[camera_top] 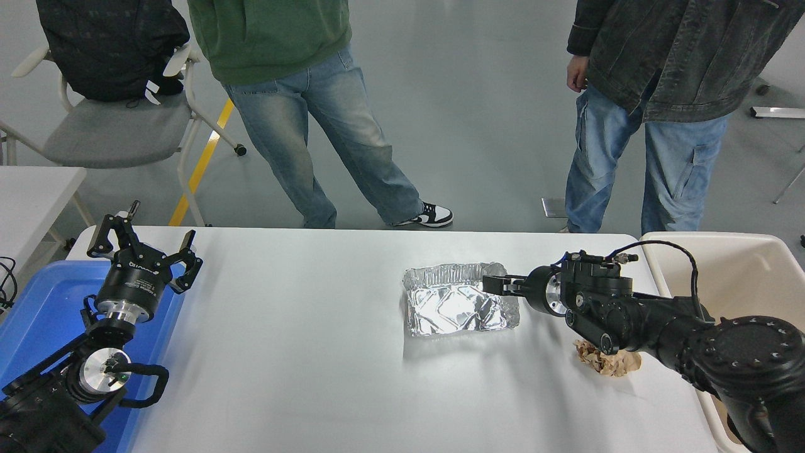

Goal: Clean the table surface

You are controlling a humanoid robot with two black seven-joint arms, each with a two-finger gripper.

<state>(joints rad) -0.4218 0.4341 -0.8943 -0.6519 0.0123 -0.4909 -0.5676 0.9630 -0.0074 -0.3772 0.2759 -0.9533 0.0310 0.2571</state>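
Note:
The white table surface (295, 365) holds a crumpled aluminium foil tray (456, 308) right of centre. A crumpled brown paper ball (609, 363) lies near the table's right edge, partly hidden under my right arm. My right gripper (494, 284) comes in from the right and sits at the tray's far right rim, its tip over the foil. Whether it holds the rim does not show. My left gripper (143, 246) is parked at the lower left with its fingers spread open and nothing between them.
A beige bin (748, 277) stands off the table's right end. A blue bin (38, 314) sits under my left arm. Two people stand beyond the far edge. A chair (107, 126) and a small white table (31, 189) are at the left.

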